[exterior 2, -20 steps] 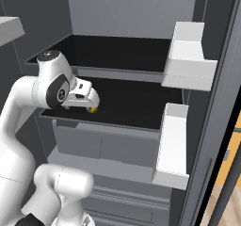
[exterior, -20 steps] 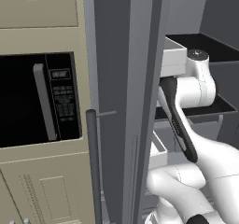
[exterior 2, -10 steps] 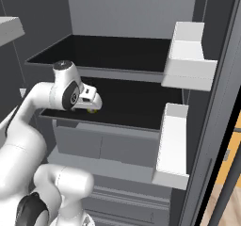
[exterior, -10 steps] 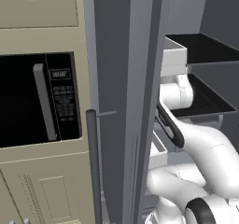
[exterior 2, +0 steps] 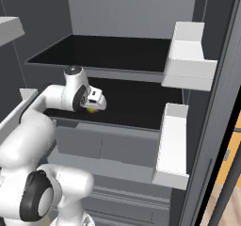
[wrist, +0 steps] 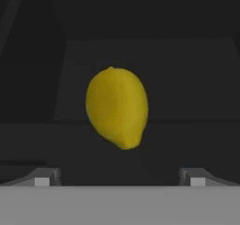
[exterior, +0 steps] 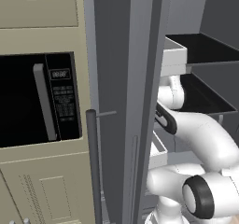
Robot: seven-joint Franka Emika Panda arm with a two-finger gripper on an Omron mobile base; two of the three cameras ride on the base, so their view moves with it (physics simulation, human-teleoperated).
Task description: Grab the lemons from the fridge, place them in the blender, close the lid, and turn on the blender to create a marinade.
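The arm has sunk lower toward the black fridge shelf [exterior 2: 136, 102], wide-spread fingers [wrist: 119, 175] now framing the smooth yellow lemon [wrist: 117, 108] dead ahead, ready to grasp.

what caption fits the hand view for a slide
Open hand lined up on a yellow lemon lying on the dark fridge shelf.

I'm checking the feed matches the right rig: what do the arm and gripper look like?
The arm is made of smooth, rounded white segments with dark grey to black rings at the joints, and a black band shows on one link in the left base view. The hand is white. The gripper has two small light grey finger tips with lighter pads. No cables are visible, but small dark markings show at the wrist.
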